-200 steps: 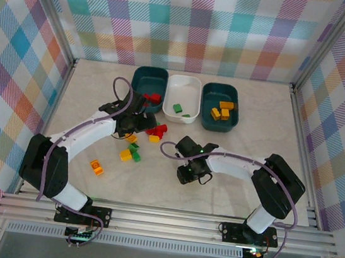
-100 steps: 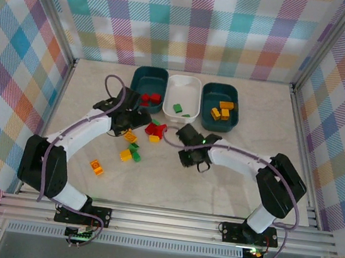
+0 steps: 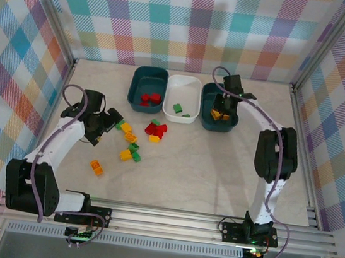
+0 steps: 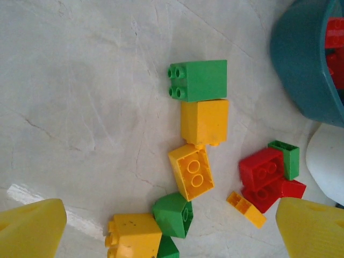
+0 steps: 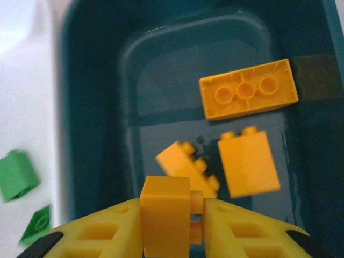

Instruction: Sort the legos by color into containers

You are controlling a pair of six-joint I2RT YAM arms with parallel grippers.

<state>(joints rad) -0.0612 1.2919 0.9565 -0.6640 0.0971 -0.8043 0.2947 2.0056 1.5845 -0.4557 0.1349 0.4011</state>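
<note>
The right fingers (image 5: pixel 226 226) pinch a small yellow plastic brick (image 5: pixel 165 207) above the dark teal rounded plastic tub (image 5: pixel 91 80), where three more yellow bricks (image 5: pixel 247 94) lie just ahead of them, while the left fingers (image 4: pixel 32 226), spread wide, hang over loose green, yellow and red bricks (image 4: pixel 199 79) lying between and ahead of them on the pale marbled desk (image 4: pixel 80 80).

Bright, even light from above fills the overhead view, and the table (image 3: pixel 218 167) carries faint, soft shadows. The left wrist view has a glare streak at lower left and blurred fingertips (image 4: pixel 32 231). In the right wrist view the teal tub (image 5: pixel 107 80) shines inside, and the green bricks (image 5: pixel 19 174) at left are smeared.
</note>
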